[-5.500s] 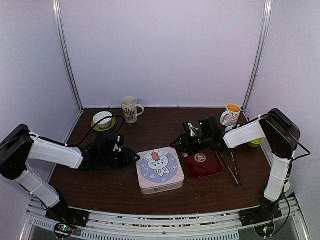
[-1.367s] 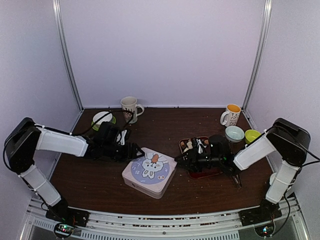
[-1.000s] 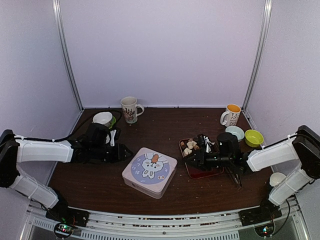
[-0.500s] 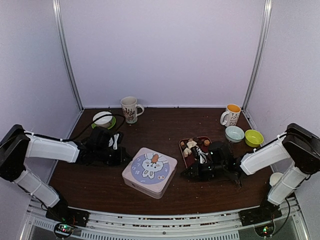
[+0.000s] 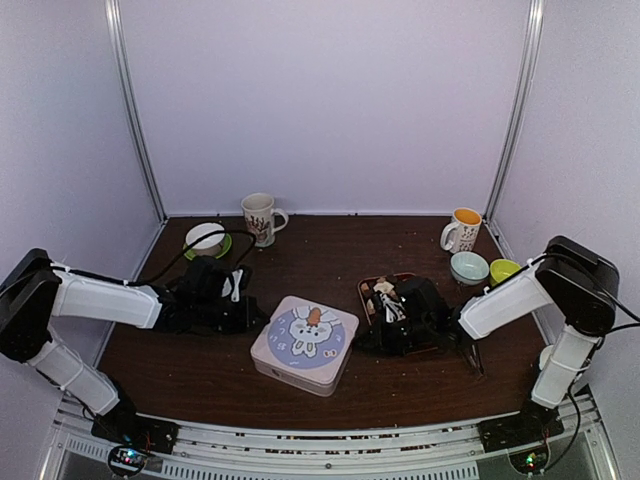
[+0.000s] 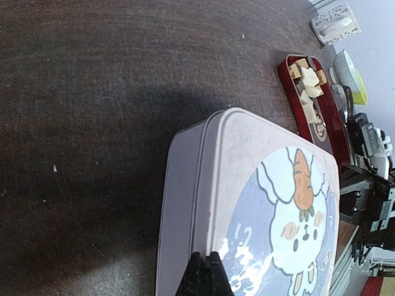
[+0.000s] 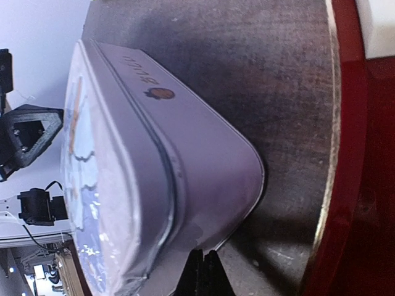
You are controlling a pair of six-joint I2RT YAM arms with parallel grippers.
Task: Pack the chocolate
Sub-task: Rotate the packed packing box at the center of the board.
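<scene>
The chocolate [image 5: 383, 291] is a small heap of tan, cream and dark pieces at the far end of the dark-red tray [image 5: 372, 286], also seen as chocolate [image 6: 307, 80] in the tray [image 6: 327, 117] in the left wrist view. A lilac tin [image 5: 305, 343] with a rabbit lid lies shut between the arms. My left gripper [image 5: 257, 318] is shut, its tips [image 6: 207, 259] against the tin's [image 6: 247, 203] left lid edge. My right gripper [image 5: 366, 341] is shut too, its tips [image 7: 203, 256] at the tin's [image 7: 185, 166] right side, beside the tray [image 7: 364, 154].
A patterned mug [image 5: 259, 218] and a white bowl on a green saucer [image 5: 206, 238] stand at the back left. An orange-lined mug [image 5: 462, 230], a pale blue bowl [image 5: 468, 266] and a green bowl [image 5: 503, 270] stand back right. Metal tongs [image 5: 470, 355] lie right of the tray.
Both grippers have gone from partly open to shut and closed in on the tin from either side. The tin has turned slightly and shifted a little to the right.
</scene>
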